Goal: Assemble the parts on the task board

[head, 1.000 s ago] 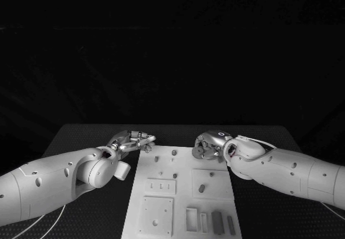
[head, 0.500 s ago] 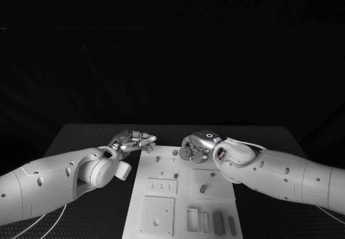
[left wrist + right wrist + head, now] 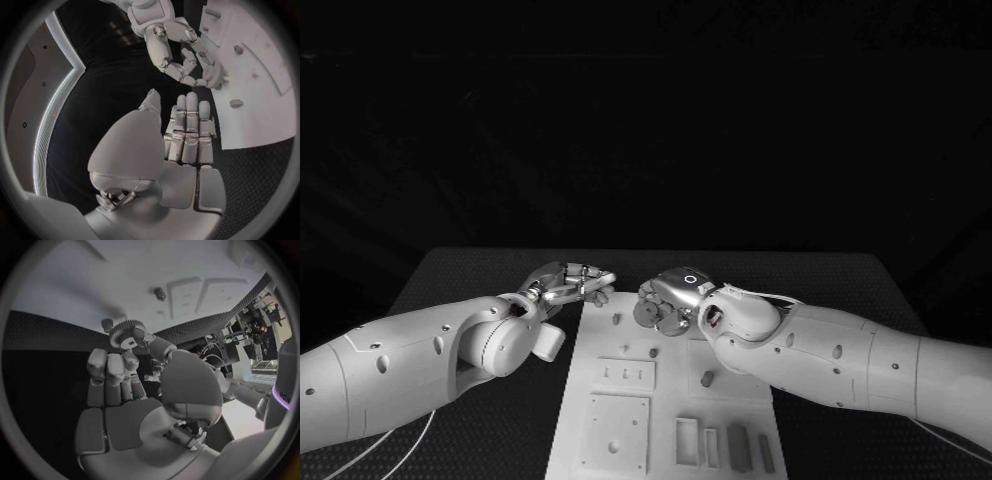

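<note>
The white task board (image 3: 668, 400) lies in the middle of the table, with short pegs (image 3: 615, 320) standing near its far end. My right hand (image 3: 668, 300) hovers over the board's far end and pinches a small toothed gear (image 3: 127, 334) between thumb and fingertips. The board (image 3: 125, 285) and one peg (image 3: 160, 293) lie just beyond the gear. My left hand (image 3: 567, 282) stays off the board's far left corner, fingers partly curled and side by side (image 3: 181, 145), holding nothing. The right hand (image 3: 172, 50) reaches toward the board (image 3: 256, 85) in the left wrist view.
Nearer me the board carries a raised square plate (image 3: 615, 435), a smaller block with slits (image 3: 625, 375) and several narrow upright pieces (image 3: 733, 445) at its near right. Black table (image 3: 459, 275) borders the board on both sides.
My right hand has carried the gear leftward across the board's far end, from its right side toward the middle. The left hand has stayed put.
</note>
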Controlling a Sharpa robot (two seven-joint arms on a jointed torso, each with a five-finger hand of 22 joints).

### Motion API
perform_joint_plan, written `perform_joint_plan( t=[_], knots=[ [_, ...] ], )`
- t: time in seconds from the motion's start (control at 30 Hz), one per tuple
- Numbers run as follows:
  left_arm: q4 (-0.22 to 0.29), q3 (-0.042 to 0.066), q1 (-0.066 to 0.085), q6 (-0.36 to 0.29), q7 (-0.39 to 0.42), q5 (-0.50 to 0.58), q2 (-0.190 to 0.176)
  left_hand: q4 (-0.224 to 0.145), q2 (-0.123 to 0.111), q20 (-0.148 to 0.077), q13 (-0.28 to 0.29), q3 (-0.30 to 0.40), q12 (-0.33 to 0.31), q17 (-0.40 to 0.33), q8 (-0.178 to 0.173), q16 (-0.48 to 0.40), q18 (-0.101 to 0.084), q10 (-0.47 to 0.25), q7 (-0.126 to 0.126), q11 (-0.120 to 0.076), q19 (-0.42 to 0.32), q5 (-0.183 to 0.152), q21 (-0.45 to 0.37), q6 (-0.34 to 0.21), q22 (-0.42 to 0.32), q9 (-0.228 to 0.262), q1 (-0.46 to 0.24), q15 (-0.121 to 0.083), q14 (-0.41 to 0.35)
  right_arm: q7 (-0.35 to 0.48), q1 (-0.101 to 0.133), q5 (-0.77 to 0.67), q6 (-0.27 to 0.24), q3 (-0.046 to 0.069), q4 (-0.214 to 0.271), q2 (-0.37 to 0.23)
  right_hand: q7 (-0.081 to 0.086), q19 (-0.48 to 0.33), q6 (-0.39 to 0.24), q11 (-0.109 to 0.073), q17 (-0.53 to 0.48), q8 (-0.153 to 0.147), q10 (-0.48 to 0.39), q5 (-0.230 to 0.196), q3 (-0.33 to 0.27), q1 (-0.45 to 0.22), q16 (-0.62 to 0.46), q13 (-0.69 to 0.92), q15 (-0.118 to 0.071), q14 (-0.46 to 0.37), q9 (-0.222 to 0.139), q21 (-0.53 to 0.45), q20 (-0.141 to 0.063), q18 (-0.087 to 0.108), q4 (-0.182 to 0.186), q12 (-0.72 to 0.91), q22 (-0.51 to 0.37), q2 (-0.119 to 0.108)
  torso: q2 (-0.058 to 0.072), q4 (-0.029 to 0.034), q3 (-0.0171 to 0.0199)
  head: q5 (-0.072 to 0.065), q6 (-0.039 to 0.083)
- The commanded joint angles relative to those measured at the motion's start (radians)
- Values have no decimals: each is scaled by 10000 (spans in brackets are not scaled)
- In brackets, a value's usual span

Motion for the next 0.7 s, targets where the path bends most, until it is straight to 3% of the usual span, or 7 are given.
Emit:
perform_joint_plan(
  t=[0.03,0.1,0.4,0.47,0.7],
  knots=[
    [-2,9,7,5,55,-37,24,-12,-21,-74,16,-56,-45,17,-39,-68,77,-43,72,18,14,-10,-53,-21,12,16,-103,12,30,-138,-36,-329,-38,-3,-147,127,-94,31,1587,-99,-16,71,-32,-51,61,-9,-46,-12,-16,42,219,43,-33,617,8,-38,-16,-87,8,29,-25,-15,-2],
    [-16,9,10,5,36,-37,15,-11,-17,-74,17,-55,-46,17,-39,-68,77,-44,72,18,15,-9,-53,-21,13,17,-106,12,30,-131,-86,-335,-8,-17,-257,226,-93,33,1584,-99,-27,68,-30,-50,65,-11,-57,-13,-16,34,219,44,-34,617,10,-40,-18,-92,2,23,-16,-24,-19],
    [-15,10,10,70,36,185,19,-15,-14,-75,20,-53,-47,18,-40,-70,79,-45,72,18,16,-12,-53,-21,13,19,-109,12,30,-91,-240,-328,-25,-70,-712,505,-87,40,1563,-94,-81,47,-28,-63,87,-23,-112,-21,-14,0,219,38,-37,617,28,-59,-29,-102,22,30,-45,-4,-76],
    [-12,10,10,78,37,183,17,-17,-16,-76,20,-53,-48,18,-40,-70,79,-45,72,18,16,-13,-54,-21,14,19,-108,11,29,-89,-244,-328,8,-81,-752,542,-84,39,1555,-91,-113,39,-31,-77,96,-26,-145,-24,-13,-26,219,33,-37,617,33,-68,-34,-105,17,22,-27,-2,-86],
    [-20,10,10,77,38,177,14,-21,-23,-77,22,-53,-50,18,-41,-72,80,-49,71,18,14,-14,-55,-21,14,21,-102,11,28,-91,-246,-319,86,-101,-859,597,-76,36,1535,-84,-163,19,-38,-106,110,-37,-202,-31,-8,-63,220,22,-38,617,44,-89,-45,-118,6,12,-12,-31,-134]
  ],
)
